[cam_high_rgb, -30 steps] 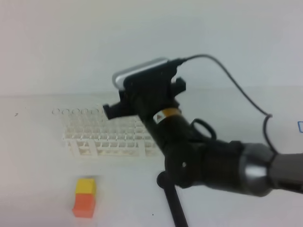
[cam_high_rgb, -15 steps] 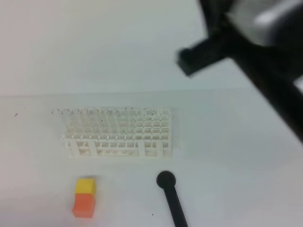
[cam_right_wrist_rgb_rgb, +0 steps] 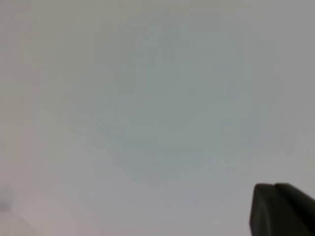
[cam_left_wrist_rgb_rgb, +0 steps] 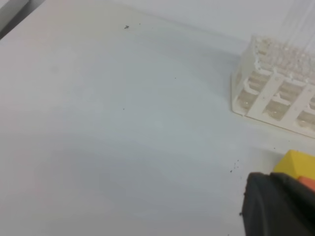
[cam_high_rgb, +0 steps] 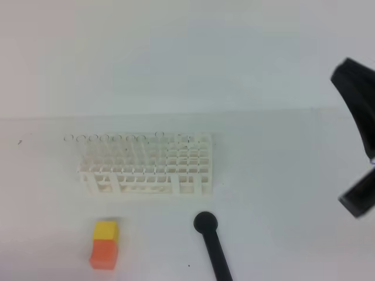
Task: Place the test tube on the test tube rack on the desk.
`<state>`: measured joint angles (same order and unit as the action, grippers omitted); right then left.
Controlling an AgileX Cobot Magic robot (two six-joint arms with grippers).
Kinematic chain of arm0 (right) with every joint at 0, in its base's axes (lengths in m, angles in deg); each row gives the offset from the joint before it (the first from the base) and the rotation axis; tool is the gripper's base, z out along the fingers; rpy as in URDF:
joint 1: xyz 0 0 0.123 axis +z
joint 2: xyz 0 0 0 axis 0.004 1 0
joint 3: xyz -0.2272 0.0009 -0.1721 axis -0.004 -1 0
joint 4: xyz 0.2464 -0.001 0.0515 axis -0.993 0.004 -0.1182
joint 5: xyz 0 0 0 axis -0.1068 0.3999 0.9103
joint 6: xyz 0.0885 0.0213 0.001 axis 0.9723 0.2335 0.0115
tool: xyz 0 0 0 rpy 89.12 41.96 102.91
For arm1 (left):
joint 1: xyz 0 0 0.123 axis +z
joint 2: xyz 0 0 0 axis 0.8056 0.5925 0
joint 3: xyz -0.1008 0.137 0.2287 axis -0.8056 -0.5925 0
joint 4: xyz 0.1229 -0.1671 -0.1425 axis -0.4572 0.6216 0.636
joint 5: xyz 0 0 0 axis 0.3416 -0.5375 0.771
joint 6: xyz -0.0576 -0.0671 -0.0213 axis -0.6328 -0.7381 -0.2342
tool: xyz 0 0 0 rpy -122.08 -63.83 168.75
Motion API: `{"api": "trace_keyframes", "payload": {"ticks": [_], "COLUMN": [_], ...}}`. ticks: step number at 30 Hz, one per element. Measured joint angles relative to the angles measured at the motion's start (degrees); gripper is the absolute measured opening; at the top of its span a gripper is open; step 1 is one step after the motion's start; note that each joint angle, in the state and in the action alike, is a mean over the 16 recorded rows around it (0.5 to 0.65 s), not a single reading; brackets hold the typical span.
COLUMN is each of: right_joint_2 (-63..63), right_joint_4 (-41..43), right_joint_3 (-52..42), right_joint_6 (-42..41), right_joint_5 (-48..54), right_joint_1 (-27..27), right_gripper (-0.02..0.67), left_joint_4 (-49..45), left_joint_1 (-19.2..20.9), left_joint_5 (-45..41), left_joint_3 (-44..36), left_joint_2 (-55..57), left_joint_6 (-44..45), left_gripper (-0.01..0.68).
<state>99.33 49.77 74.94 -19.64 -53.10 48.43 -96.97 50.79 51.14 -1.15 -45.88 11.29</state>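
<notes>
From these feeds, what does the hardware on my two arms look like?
Very little shows. The right arm is matte black with angular, blocky edges at the overhead view's right border. Each wrist view catches only a dark, rounded black corner: left end effector, right end effector. No cables or markings are visible now.

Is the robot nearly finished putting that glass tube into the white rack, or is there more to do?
It looks close to done. Clear tubes stand in the back holes of the white rack on the desk, though I cannot tell which was placed last. Nothing seems in hand: the right arm sits at the picture's edge, away from the rack, carrying no visible tube. No loose tube is visible.
</notes>
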Motion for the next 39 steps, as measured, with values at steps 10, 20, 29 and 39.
{"api": "trace_keyframes", "payload": {"ticks": [10,20,29,39], "right_joint_2": [-19.7,-41.0,-47.2,-49.4], "right_joint_4": [0.7,0.6,-0.5,0.3], "right_joint_3": [-14.8,-21.0,-22.9,-26.8], "right_joint_6": [0.1,0.1,-1.9,8.7], "right_joint_5": [18.0,32.2,31.8,32.1], "right_joint_1": [-14.1,-32.8,-37.6,-40.3], "right_gripper": [0.0,0.0,0.0,0.0], "left_joint_4": [0.0,-0.1,-0.1,-0.1], "left_joint_1": [0.0,0.0,0.0,0.0], "left_joint_5": [0.0,0.0,0.0,0.1], "left_joint_3": [0.0,0.0,0.0,0.0], "left_joint_2": [0.0,0.0,0.0,0.0], "left_joint_6": [0.0,0.0,0.0,0.0], "left_gripper": [-0.001,-0.001,-0.001,-0.001]}}
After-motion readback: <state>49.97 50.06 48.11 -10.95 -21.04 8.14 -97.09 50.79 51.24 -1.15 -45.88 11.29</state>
